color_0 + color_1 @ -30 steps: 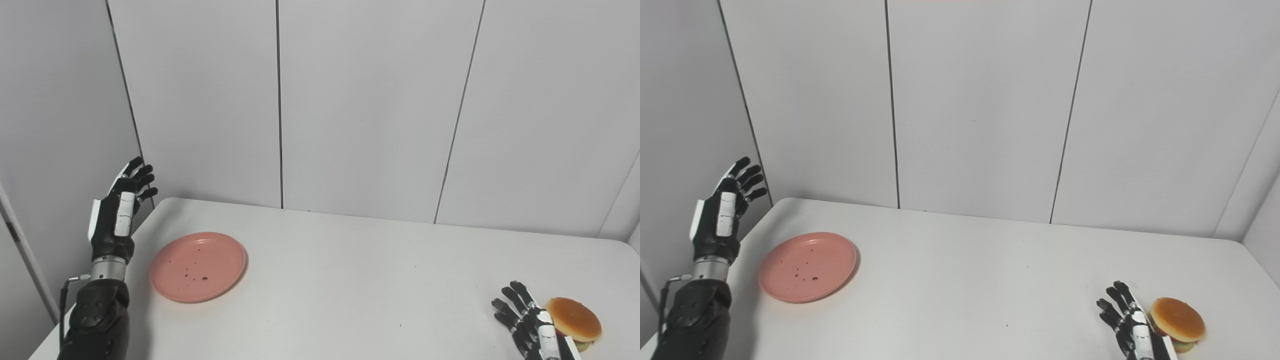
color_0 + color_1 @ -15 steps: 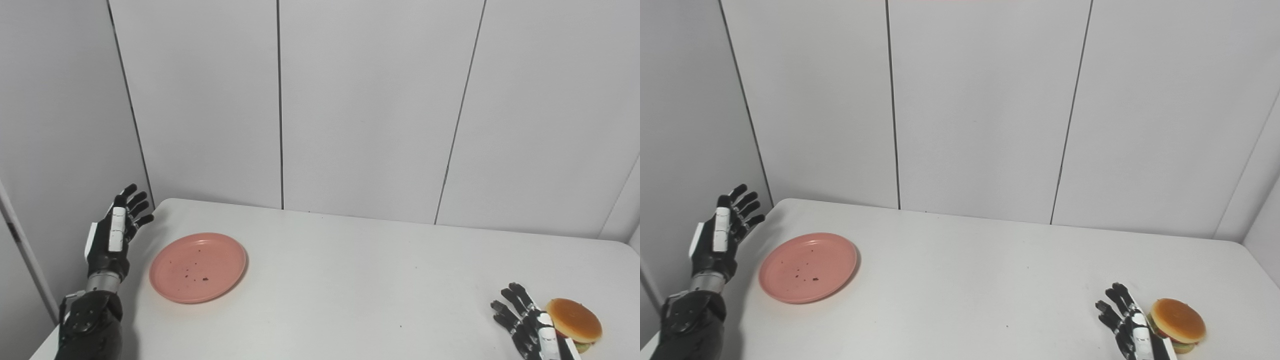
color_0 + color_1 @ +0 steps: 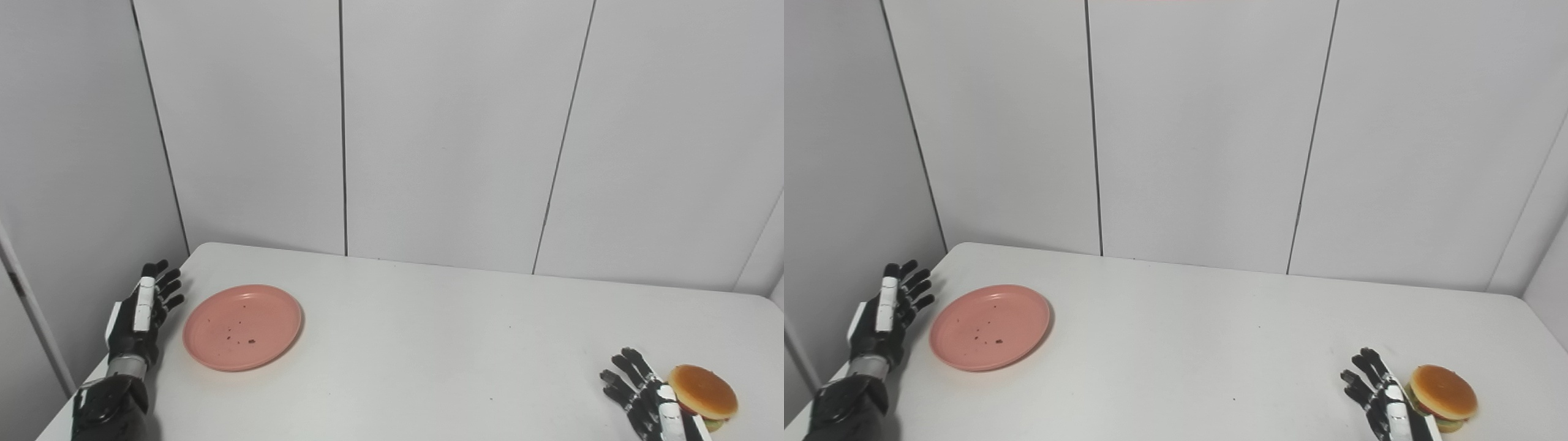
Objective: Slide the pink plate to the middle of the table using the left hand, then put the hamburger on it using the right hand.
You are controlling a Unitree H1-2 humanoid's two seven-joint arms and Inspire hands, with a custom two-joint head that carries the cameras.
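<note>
The pink plate lies flat near the left end of the white table, with a few dark crumbs on it. My left hand hangs just left of the plate by the table's left edge, open, fingers spread and pointing away, a small gap apart from the rim. The hamburger sits at the near right of the table. My right hand rests just left of the hamburger, open and holding nothing; its lower part is cut off by the picture's bottom edge.
Grey wall panels stand close behind the table and along its left side. The table's left edge runs right under my left forearm. Bare tabletop stretches between the plate and the hamburger.
My left hand has come down from about wall height to table level beside the plate, staying open. The right hand, the plate and the hamburger have hardly moved.
</note>
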